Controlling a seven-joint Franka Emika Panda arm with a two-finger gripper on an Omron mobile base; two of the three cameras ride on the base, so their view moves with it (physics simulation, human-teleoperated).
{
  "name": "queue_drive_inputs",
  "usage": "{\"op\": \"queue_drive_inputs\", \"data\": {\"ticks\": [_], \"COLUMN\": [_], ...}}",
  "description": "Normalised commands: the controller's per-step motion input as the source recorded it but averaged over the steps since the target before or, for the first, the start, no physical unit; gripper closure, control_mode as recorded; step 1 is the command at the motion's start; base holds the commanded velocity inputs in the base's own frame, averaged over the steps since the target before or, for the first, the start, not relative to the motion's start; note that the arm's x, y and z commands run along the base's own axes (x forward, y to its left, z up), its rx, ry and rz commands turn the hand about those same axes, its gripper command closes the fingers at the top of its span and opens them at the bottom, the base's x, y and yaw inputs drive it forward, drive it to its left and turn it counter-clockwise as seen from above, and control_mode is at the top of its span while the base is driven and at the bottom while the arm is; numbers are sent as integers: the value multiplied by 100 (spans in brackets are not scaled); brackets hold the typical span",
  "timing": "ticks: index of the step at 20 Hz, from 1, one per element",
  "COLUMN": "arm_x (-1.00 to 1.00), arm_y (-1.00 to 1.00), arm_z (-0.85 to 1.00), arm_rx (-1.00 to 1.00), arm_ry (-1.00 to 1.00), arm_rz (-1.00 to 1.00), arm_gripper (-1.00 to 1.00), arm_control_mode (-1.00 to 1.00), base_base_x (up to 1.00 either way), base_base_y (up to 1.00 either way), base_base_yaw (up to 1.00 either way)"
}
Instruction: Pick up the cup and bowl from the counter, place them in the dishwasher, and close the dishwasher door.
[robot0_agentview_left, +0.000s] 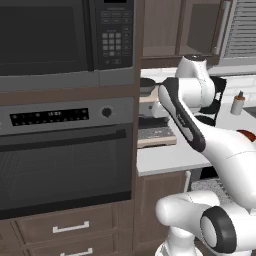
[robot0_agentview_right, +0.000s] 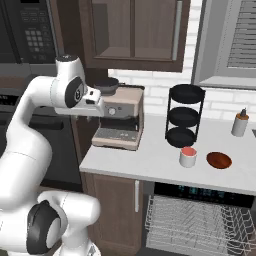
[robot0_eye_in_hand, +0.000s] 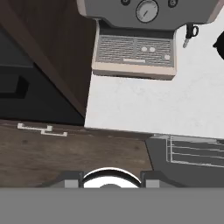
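The arm is raised from the base and bent so that the hand sits high above the left part of the worktop (robot0_agentview_right: 150, 167), in front of the coffee machine (robot0_agentview_right: 120, 122). The gripper cannot be made out in the two base views, but in the hand view its finger tips are seen at the bottom edge, set well apart, so the gripper looks open. Nothing is seen held.

In the right base view, the cup (robot0_agentview_right: 188, 156) is seen standing upright on the worktop, just in front of the black three-tier rack (robot0_agentview_right: 185, 115). It is white with a red inside. The bowl (robot0_agentview_right: 219, 160) is set to the right of the cup, near it but apart, and rests flat on the worktop. A small bottle (robot0_agentview_right: 240, 123) stands farther back at the right, near the wall.

The dishwasher (robot0_agentview_right: 200, 192) is located below the worktop, under the cup and bowl. Its dark control strip with small lights is visible, and the grey wire rack (robot0_agentview_right: 200, 225) is drawn out toward the front. The dishwasher door cannot be made out.

In the hand view, the coffee machine (robot0_eye_in_hand: 135, 43) is seen from above at the top, with bare worktop (robot0_eye_in_hand: 153, 109) in front of it and a corner of the wire rack (robot0_eye_in_hand: 194, 151) at the lower right.

In the left base view, the oven (robot0_agentview_left: 65, 150) and the microwave (robot0_agentview_left: 65, 40) above it are seen left of the worktop (robot0_agentview_left: 165, 157).
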Motion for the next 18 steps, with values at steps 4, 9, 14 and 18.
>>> {"op": "queue_drive_inputs", "data": {"ticks": [4, 9, 14, 18], "arm_x": [0, 15, 30, 31], "arm_y": [-52, -100, -90, -88], "arm_z": [-3, -28, -60, -53], "arm_rx": [3, 5, -1, -11], "arm_ry": [1, 2, 4, 4], "arm_rz": [-1, -6, -4, -4], "arm_gripper": [-100, -100, -100, -100], "arm_control_mode": [-100, -100, -100, -100], "base_base_x": [0, 0, 0, 0], "base_base_y": [0, 0, 0, 0], "base_base_yaw": [0, 0, 0, 0]}}
